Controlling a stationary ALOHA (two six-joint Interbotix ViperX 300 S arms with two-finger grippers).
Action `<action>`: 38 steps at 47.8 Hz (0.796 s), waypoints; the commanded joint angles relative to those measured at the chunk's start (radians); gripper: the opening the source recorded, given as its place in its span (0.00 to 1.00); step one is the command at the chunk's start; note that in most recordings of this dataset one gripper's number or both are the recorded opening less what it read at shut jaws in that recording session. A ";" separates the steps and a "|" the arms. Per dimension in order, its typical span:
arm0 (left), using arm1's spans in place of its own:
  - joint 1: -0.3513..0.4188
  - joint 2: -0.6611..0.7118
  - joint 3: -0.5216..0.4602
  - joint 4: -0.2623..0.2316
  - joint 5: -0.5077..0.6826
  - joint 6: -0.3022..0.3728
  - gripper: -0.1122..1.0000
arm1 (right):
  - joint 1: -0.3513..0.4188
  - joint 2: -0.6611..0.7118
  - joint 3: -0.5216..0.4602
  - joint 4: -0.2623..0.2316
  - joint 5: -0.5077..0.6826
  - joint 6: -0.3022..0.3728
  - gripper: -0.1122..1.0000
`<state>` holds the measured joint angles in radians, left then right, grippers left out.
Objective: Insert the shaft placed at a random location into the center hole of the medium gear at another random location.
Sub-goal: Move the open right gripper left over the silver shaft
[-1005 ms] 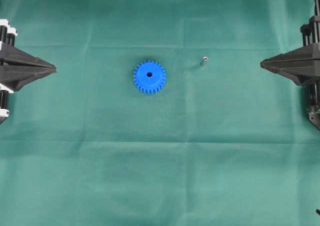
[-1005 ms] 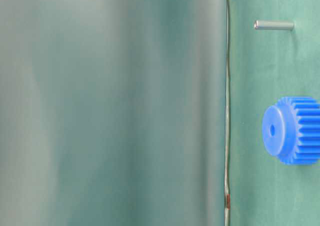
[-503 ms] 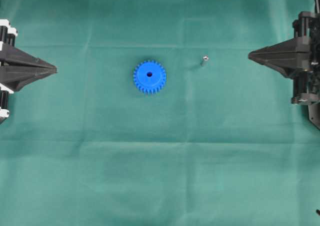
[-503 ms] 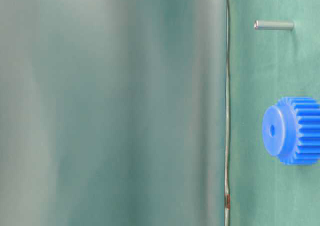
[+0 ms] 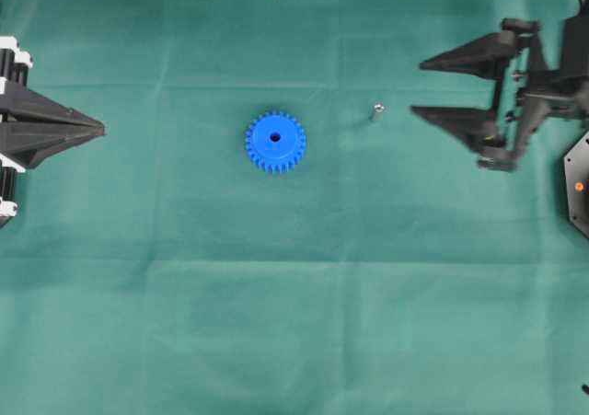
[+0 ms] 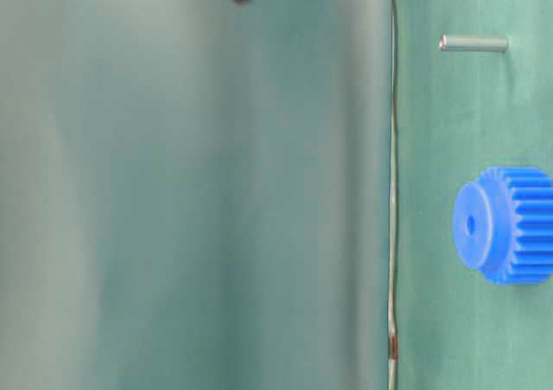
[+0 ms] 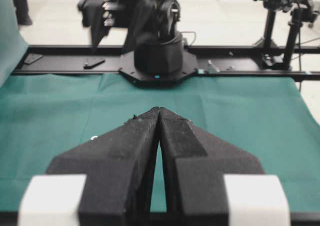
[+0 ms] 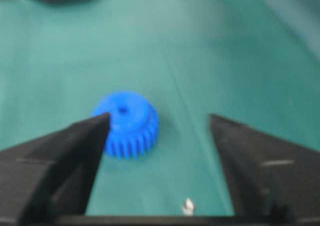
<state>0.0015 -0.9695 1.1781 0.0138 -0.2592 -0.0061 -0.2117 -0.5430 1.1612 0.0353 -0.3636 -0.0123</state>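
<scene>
Right now the blue gear [image 5: 275, 142] is lying flat on the green cloth [image 5: 294, 323], its center hole [image 5: 275, 137] facing up with nothing in it. Just beside it, apart, the shaft [image 5: 375, 113] is standing. The right gripper [image 5: 419, 88] is hanging wide open near the shaft; the left gripper [image 5: 99, 126] is sitting closed, well apart.

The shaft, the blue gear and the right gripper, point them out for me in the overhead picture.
shaft [image 5: 376, 112]: overhead view, on its upright silvery end.
blue gear [image 5: 287, 149]: overhead view, on the flat face beside the hub.
right gripper [image 5: 417, 87]: overhead view, midway between its open fingertips.
</scene>
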 commanded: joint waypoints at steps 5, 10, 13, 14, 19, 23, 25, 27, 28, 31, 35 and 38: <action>0.000 0.005 -0.025 0.002 -0.005 0.000 0.10 | -0.015 0.155 -0.034 0.005 -0.071 0.006 0.87; 0.000 0.003 -0.025 0.002 -0.005 0.000 0.10 | -0.018 0.239 -0.037 0.012 -0.123 0.006 0.85; 0.000 0.003 -0.025 0.002 -0.005 0.000 0.10 | -0.023 0.293 -0.037 0.020 -0.156 0.006 0.86; 0.000 0.003 -0.025 0.002 -0.005 0.000 0.10 | -0.025 0.307 -0.037 0.023 -0.164 0.006 0.86; 0.002 0.003 -0.025 0.002 -0.005 0.000 0.10 | -0.026 0.373 -0.037 0.043 -0.196 0.006 0.86; 0.000 0.003 -0.025 0.002 -0.005 0.000 0.10 | -0.026 0.425 -0.037 0.057 -0.222 0.006 0.86; 0.000 0.003 -0.025 0.002 -0.005 0.000 0.10 | -0.026 0.445 -0.038 0.061 -0.235 0.006 0.86; 0.000 0.003 -0.025 0.002 -0.005 0.000 0.10 | -0.026 0.460 -0.038 0.066 -0.245 0.006 0.85; 0.000 0.003 -0.025 0.002 -0.003 0.000 0.10 | -0.026 0.469 -0.038 0.067 -0.252 0.006 0.85; 0.000 0.005 -0.025 0.002 -0.005 0.000 0.10 | -0.026 0.488 -0.038 0.075 -0.259 0.006 0.85; 0.000 0.003 -0.025 0.002 -0.005 0.000 0.10 | -0.028 0.509 -0.038 0.080 -0.262 0.006 0.85; 0.000 0.003 -0.023 0.002 -0.005 0.000 0.10 | -0.028 0.518 -0.038 0.080 -0.262 0.006 0.85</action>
<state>0.0015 -0.9695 1.1781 0.0138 -0.2592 -0.0061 -0.2347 -0.0245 1.1382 0.1104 -0.6105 -0.0123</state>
